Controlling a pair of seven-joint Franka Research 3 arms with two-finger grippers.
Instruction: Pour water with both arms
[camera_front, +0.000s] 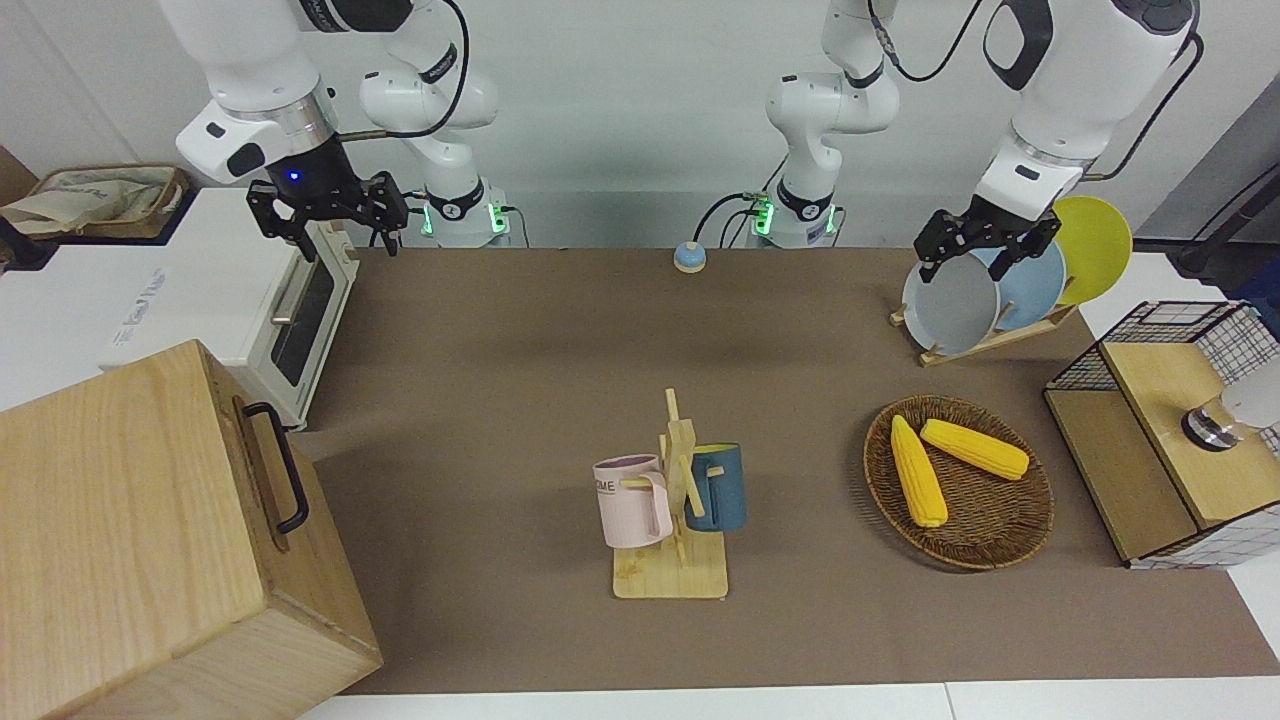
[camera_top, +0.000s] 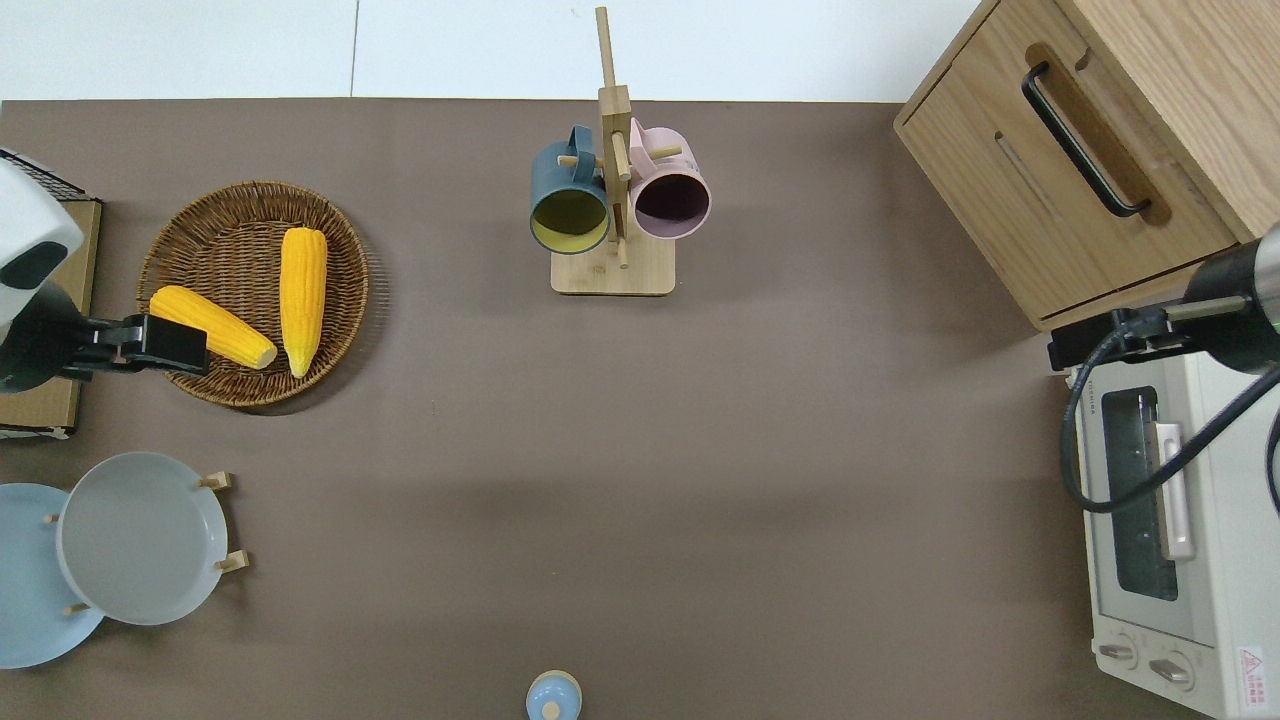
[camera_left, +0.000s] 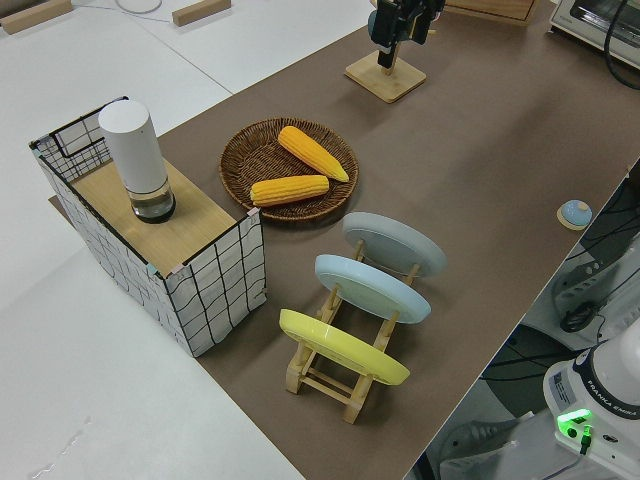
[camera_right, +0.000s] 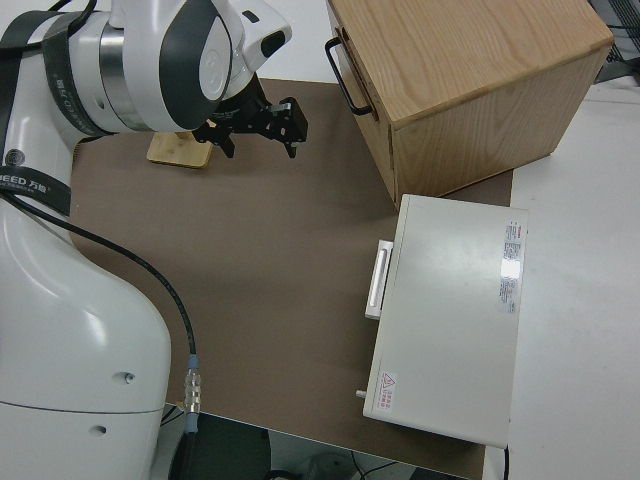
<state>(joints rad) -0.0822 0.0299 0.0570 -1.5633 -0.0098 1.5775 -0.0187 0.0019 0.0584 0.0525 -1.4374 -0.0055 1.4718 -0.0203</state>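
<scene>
Brown bench (camera_front: 520, 340) carries all things. My right gripper (camera_front: 328, 212) up over toaster oven (camera_front: 290, 310) edge, fingers spread, nothing held. Mug rack (camera_front: 675, 520) with pink mug (camera_front: 632, 500), blue mug (camera_front: 720, 485) mid-bench. My left gripper (camera_front: 985, 245) over basket (camera_top: 200, 250) rim, fingers released, empty.

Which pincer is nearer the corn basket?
Left. The left pincer is over the edge of the basket; the right pincer is at the toaster oven.
</scene>
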